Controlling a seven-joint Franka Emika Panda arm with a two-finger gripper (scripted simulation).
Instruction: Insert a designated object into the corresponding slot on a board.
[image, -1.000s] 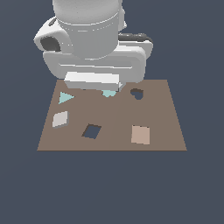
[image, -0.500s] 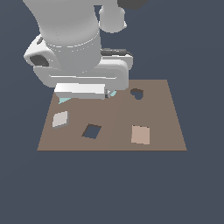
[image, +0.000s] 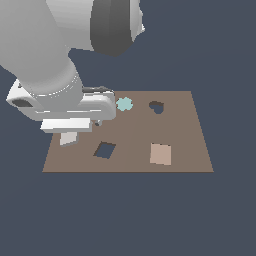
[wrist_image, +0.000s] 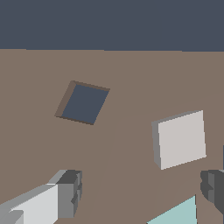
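Approach step: jaws released above the grey tile (wrist_image: 180, 139); next, descend, grasp it, carry to the slot (wrist_image: 83, 103).

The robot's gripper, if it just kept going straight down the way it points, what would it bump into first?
Probably the small flat light-grey square tile. In the wrist view it lies on the flat brown board between the open fingers, slightly nearer one. Depth is unclear, but nothing shows in between.

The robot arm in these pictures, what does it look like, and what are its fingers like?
The arm is bulky, rounded and glossy white, with a dark grey cap at one joint. The wrist view shows blocky fingers, light grey with darker grey ridged tips. No cables or markings are visible.
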